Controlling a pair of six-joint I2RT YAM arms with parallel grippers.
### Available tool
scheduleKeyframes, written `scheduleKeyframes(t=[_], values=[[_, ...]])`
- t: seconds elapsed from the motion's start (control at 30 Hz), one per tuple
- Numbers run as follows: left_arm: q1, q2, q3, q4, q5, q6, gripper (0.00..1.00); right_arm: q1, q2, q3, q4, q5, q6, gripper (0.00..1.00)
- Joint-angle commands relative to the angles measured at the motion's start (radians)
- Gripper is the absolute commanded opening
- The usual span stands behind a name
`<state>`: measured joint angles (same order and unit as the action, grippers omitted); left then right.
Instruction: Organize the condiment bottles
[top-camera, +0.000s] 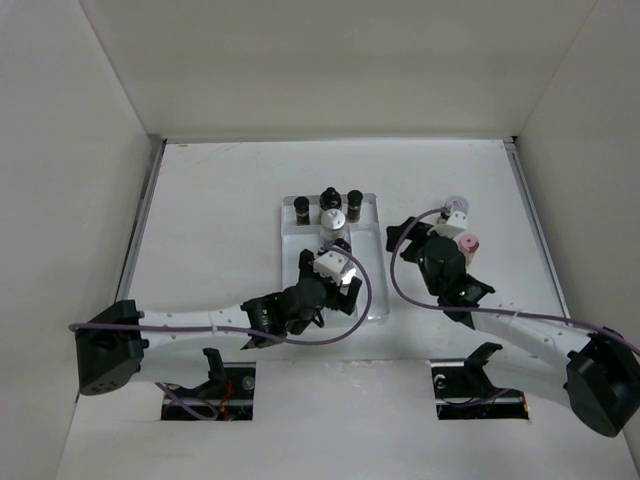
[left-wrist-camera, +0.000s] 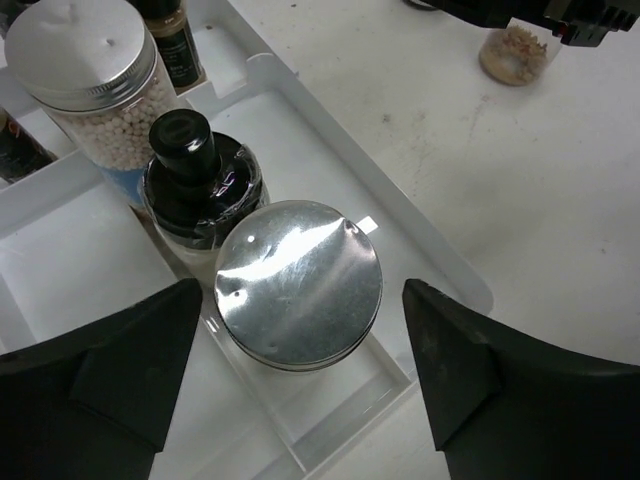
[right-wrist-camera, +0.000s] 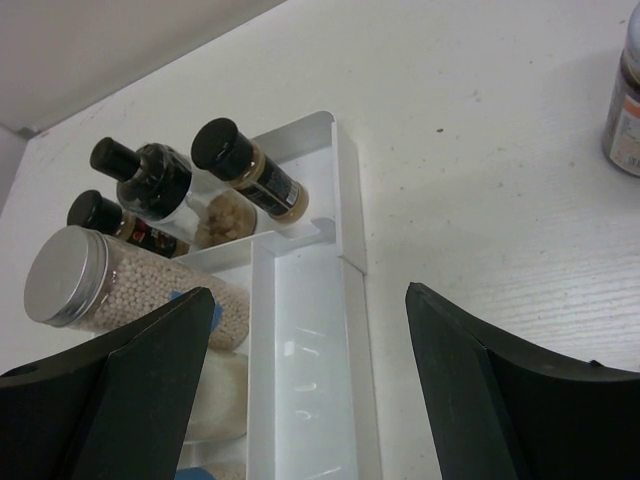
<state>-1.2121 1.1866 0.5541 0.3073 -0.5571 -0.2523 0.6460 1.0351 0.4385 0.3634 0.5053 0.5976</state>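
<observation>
**What our two arms look like**

We've got matching arms: white tube links, chunky black joints, and big black bases. A thin purple cable loops loosely along each one up to a small white block at the wrist. Our fingers are plain matte black wedges.

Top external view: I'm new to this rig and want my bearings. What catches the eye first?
A white tray lies mid-table, with bottles crowded at its far end. The left gripper hangs over it, jaws open either side of a silver-capped jar. Right of the tray, a pink-capped bottle and a lavender-capped bottle sit on the table by the open right gripper.
</observation>
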Motion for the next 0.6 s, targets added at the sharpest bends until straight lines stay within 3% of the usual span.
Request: scheduleKeyframes(t=[0.0, 0.07, 0.1, 0.23, 0.3, 0.37, 0.43, 0.5, 0.57], values=[[-0.004, -0.070, -0.017, 0.085, -0.041, 0.028, 0.90, -0.012, 0.026, 0.103, -0.023, 0.045, -0.021, 0.84], [0.004, -0.120, -0.028, 0.102, -0.059, 0.047, 1.00, -0.025, 0.046, 0.143, -0.053, 0.059, -0.028, 0.81], [0.010, -0.145, -0.029, 0.110, -0.064, 0.056, 1.00, -0.035, 0.063, 0.166, -0.066, 0.070, -0.032, 0.76], [0.073, -0.240, -0.043, 0.182, -0.075, 0.074, 1.00, -0.108, 0.155, 0.270, -0.116, 0.088, -0.068, 0.31], [0.142, -0.287, -0.066, 0.269, -0.089, 0.067, 1.00, -0.159, 0.209, 0.322, -0.144, 0.117, -0.079, 0.27], [0.222, -0.332, -0.097, 0.355, -0.108, 0.055, 1.00, -0.203, 0.247, 0.354, -0.153, 0.145, -0.093, 0.32], [0.295, -0.363, -0.123, 0.388, -0.131, 0.036, 1.00, -0.268, 0.293, 0.397, -0.161, 0.170, -0.136, 0.50], [0.366, -0.381, -0.158, 0.389, -0.156, 0.006, 1.00, -0.321, 0.336, 0.449, -0.188, 0.186, -0.194, 0.75], [0.433, -0.386, -0.193, 0.374, -0.174, -0.031, 1.00, -0.363, 0.362, 0.488, -0.228, 0.194, -0.216, 0.86]])
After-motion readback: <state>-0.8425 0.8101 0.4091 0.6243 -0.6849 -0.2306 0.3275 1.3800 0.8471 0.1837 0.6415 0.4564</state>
